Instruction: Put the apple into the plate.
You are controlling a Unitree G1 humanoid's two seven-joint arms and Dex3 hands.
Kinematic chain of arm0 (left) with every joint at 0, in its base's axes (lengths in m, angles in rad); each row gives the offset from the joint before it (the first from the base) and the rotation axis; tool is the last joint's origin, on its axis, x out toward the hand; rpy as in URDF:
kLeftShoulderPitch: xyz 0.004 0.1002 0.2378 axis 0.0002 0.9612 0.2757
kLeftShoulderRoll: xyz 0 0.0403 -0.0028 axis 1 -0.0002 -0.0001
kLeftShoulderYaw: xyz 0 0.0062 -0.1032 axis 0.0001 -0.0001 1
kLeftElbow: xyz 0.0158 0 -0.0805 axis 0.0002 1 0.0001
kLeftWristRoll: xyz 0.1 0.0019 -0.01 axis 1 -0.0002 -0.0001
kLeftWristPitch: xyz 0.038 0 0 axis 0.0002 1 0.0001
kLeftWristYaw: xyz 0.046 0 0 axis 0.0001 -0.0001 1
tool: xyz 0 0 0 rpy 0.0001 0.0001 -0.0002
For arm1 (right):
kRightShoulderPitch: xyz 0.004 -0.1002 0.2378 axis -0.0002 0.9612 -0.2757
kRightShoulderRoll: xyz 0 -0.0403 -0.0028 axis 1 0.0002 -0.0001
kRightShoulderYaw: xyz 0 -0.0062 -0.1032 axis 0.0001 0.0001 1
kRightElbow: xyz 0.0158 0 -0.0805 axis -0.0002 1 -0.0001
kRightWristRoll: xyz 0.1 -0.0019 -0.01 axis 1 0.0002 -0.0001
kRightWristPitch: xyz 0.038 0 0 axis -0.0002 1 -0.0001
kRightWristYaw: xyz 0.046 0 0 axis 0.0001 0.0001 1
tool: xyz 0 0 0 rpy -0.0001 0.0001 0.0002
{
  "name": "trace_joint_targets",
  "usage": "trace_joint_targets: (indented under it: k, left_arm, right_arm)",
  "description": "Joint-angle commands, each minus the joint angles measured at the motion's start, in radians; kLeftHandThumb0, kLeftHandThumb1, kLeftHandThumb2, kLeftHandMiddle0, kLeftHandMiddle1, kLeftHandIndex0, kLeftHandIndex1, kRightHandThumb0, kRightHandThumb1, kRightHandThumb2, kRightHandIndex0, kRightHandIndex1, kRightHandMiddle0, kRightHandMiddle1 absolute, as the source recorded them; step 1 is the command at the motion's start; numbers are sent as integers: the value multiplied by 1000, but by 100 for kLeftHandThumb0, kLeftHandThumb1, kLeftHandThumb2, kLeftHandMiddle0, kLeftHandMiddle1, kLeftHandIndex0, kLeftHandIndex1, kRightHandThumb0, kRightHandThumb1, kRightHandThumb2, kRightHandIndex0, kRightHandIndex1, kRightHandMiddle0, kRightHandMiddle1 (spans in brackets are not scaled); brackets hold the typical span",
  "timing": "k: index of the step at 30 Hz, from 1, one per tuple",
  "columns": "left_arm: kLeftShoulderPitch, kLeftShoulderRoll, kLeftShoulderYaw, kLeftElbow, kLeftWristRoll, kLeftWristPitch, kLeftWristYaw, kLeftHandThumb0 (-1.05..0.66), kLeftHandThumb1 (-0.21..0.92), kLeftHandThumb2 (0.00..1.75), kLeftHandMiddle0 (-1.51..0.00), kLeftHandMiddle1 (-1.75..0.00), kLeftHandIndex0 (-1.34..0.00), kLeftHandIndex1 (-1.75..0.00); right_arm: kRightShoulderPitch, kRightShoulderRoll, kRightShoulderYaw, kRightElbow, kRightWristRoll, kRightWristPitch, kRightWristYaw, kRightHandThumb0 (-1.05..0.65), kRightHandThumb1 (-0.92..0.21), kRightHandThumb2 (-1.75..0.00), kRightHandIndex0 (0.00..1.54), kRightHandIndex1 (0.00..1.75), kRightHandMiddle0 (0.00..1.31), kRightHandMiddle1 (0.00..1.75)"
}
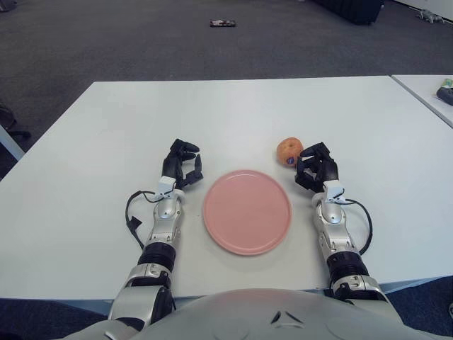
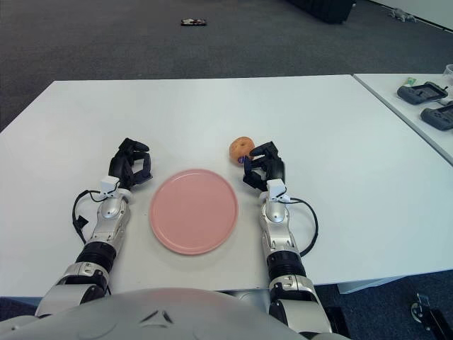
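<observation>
Right hand (image 1: 316, 168) at apple, no grasp yet; task barely started.
Right hand fingers curled, holding nothing, held a little above white counter (image 1: 233, 113) just beside small round orange-red apple (image 1: 289, 151) with dark sticker; whether they touch is hard to tell. Left hand (image 1: 182, 164) idle, curled empty, left of flat round pink plate (image 1: 248, 211). Plate empty; grasp, lift, placing all left. Apple's far side hidden.
</observation>
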Motion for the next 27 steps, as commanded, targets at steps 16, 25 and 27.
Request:
trace_joint_targets:
  k: [16,25,27]
  left_arm:
    - [9,-12,-6,-5,-1,22,-4,-44,44,117,-88,-175,-51,-175]
    - [9,-23,-6,-9,3,25,8,-44,44,117,-87,-175,-51,-175]
    - [11,-25,-5,-10,3,26,8,-44,44,117,-87,-175,-51,-175]
  right_arm:
    - [-127,-340,56,-275,-172,138,228,-76,-67,-90,1,97,1,121]
    - [-279,-466,127,-75,-263,53,264,-89,-58,-83,0,28,0,61]
    - [-310,-488,149,-41,-288,37,268,-90,-57,-83,0,16,0,48]
